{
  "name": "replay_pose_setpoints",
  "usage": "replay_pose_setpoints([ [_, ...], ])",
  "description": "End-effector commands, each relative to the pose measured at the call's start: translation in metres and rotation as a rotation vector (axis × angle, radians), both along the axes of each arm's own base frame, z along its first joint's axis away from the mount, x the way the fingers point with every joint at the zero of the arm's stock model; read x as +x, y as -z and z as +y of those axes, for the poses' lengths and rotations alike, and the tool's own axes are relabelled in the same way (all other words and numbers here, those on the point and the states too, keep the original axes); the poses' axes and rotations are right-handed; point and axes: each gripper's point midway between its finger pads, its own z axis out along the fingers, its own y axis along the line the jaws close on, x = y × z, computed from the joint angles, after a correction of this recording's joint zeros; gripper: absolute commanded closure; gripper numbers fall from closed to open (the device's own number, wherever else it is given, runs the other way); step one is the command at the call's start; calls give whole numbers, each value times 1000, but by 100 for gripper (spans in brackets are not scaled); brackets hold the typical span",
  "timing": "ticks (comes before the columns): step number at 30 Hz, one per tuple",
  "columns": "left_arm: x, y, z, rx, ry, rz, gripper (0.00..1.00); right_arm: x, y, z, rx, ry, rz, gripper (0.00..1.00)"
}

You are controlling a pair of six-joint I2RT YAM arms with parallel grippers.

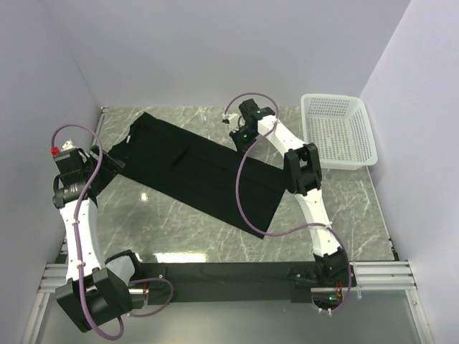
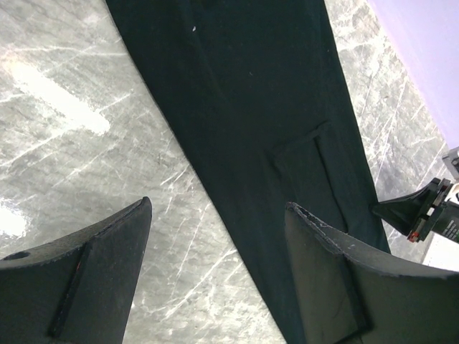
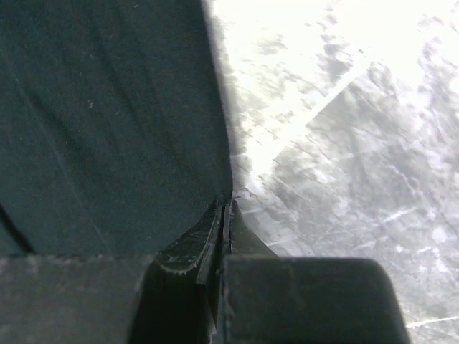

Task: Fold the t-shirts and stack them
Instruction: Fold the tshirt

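- Your left gripper [image 1: 113, 163] is at the 9 o'clock side of the grey marbled table [image 1: 179, 229], right at the left edge of the cloth. Its jaws stand wide apart and hold nothing.
- In the left wrist view, the two dark fingers [image 2: 93, 272] frame the cloth, which runs down between them. The tips are well above it and do not touch it.
- The black t-shirt [image 1: 193, 172] lies flat on the table as a long folded band. It runs diagonally from about 11 o'clock down to about 5 o'clock.
- The far end of the band is near the back wall at 11 o'clock. The near end stops short of the front edge of the table.
- A small folded flap [image 2: 308, 161] shows on top of the band, toward its right-hand edge in the left wrist view.
- Your right gripper [image 1: 231, 129] is at about 12 o'clock, on the far long edge of the band.
- In the right wrist view, its jaws are pressed together with the edge of the black cloth pinched between the tips. The bare table lies just to the 3 o'clock side of them.
- The white perforated basket [image 1: 344, 161] stands at the 2 o'clock corner of the table. It is well apart from the t-shirt and just beyond the right arm's elbow.
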Motion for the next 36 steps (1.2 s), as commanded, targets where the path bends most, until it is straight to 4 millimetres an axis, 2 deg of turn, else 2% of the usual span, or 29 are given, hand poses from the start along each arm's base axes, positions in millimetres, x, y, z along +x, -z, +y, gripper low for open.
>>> replay_pose_setpoints([
  [1,2,-7,-3,-9,11,-43,20,19,-16,-31,9,127,-29,100],
  [4,4,-4,-4,-17,13,-41,20,26,-18,-43,14,178,-35,100],
  [8,6,5,-7,-46,26,-33,20,38,-19,-73,1,271,-51,100],
  [10,9,9,-8,-59,28,-35,20,37,-17,-81,-2,299,-41,100],
  [14,12,25,-12,-110,26,-22,21,31,-13,-94,-14,318,-28,100],
  [19,22,52,-15,-198,8,10,23,24,-12,-96,-14,318,-16,100],
  [20,25,58,-15,-227,-13,7,26,24,-15,-95,-10,315,-21,98],
  [21,28,69,-14,-249,-29,27,27,24,-19,-95,-1,306,-24,79],
  [23,32,91,-18,-294,-66,73,29,27,-38,-90,36,293,-67,60],
  [24,42,93,-22,-289,-54,57,31,27,-43,-89,46,292,-78,50],
  [25,45,99,-22,-285,-70,70,32,28,-62,-87,66,288,-115,47],
  [26,52,109,-23,-299,-86,95,33,29,-71,-85,86,278,-130,43],
  [27,62,111,-29,-291,-70,88,33,28,-79,-83,99,269,-143,40],
  [28,72,108,-29,-282,-72,82,35,27,-92,-83,115,266,-163,40],
  [29,77,124,-24,-272,-111,124,37,24,-101,-78,140,248,-169,40],
  [31,89,132,-24,-262,-125,148,38,17,-121,-76,177,228,-196,39],
  [32,99,139,-16,-240,-157,169,39,14,-129,-71,205,210,-209,39],
  [34,105,149,-9,-221,-190,206,40,5,-147,-69,235,197,-231,39],
  [35,114,146,-5,-214,-203,203,41,2,-151,-68,246,191,-235,39],
  [36,115,161,-2,-211,-221,241,43,-3,-153,-67,260,185,-230,39],
])
